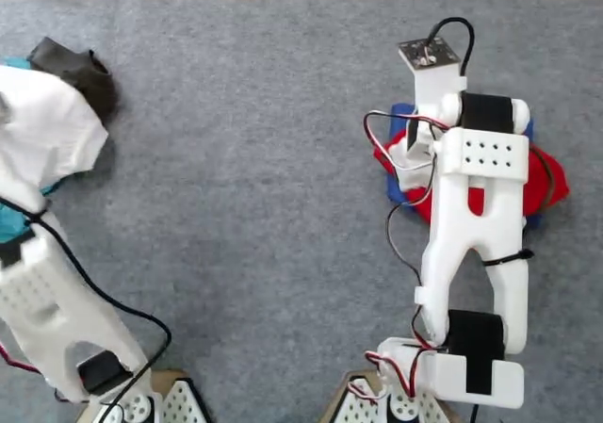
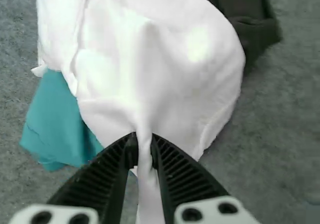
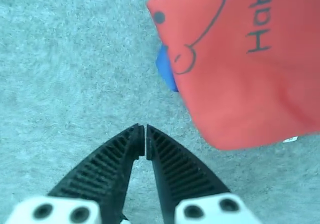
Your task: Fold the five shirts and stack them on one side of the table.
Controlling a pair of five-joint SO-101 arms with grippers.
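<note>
Near edge: both arm bases sit at the front of the grey-covered table [image 1: 236,159]. Left arm [image 1: 47,310] angles out to the table's left side. Right arm [image 1: 471,235] stretches straight back on the right side.

Left gripper [image 2: 142,149]: jaws pressed together on a gathered fold of the white shirt [image 2: 160,69]. The cloth runs down between the fingers and balloons out beyond them. In the high view the white shirt [image 1: 42,126] sits bunched at the left edge, beneath the end of the left arm.

Under the white shirt: teal shirt [image 2: 55,124], crumpled, flat on the table, sticking out from one side. A sliver of it shows beside the left arm from above [image 1: 11,218].

Beyond the white shirt: dark shirt [image 2: 250,14], rumpled, touching the white one's far edge; from above it lies at the far left [image 1: 80,70].

Right gripper [image 3: 145,136]: jaws closed tip to tip, nothing between them, over bare table covering just beside the red shirt [image 3: 240,59], not touching it.

Red shirt: a compact bundle with dark print, lying on the blue shirt [image 3: 165,67], whose corner peeks from beneath. From above, red [image 1: 546,178] and blue [image 1: 400,112] show either side of the right arm, which covers most of the pile.
</note>
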